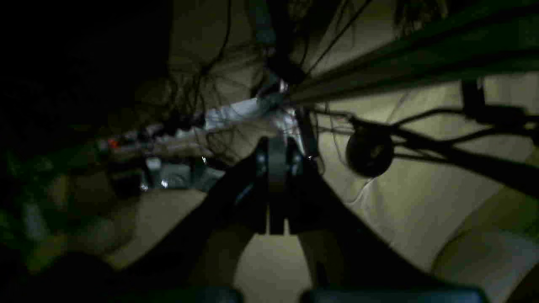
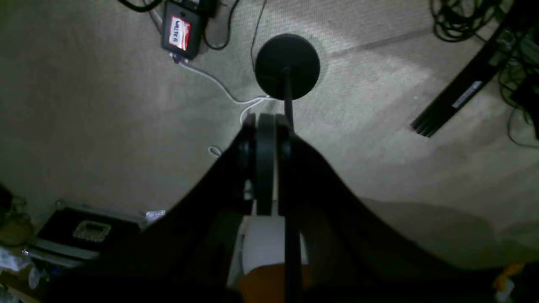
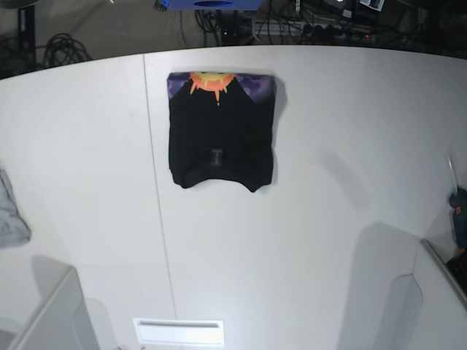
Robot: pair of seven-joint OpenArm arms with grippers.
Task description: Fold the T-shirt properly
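Observation:
The black T-shirt lies folded into a compact rectangle on the white table, in the far middle. A strip of its orange and purple sun print shows along the far edge. Neither gripper appears in the base view, and neither is near the shirt. In the left wrist view my left gripper is shut, with nothing between its fingers, and hangs over dim carpet and cables. In the right wrist view my right gripper is also shut and empty, pointing at the carpeted floor.
A small grey cloth lies at the table's left edge. Grey arm housings stand at the front corners. On the floor are a round black stand base, a black box with a red label and cable bundles.

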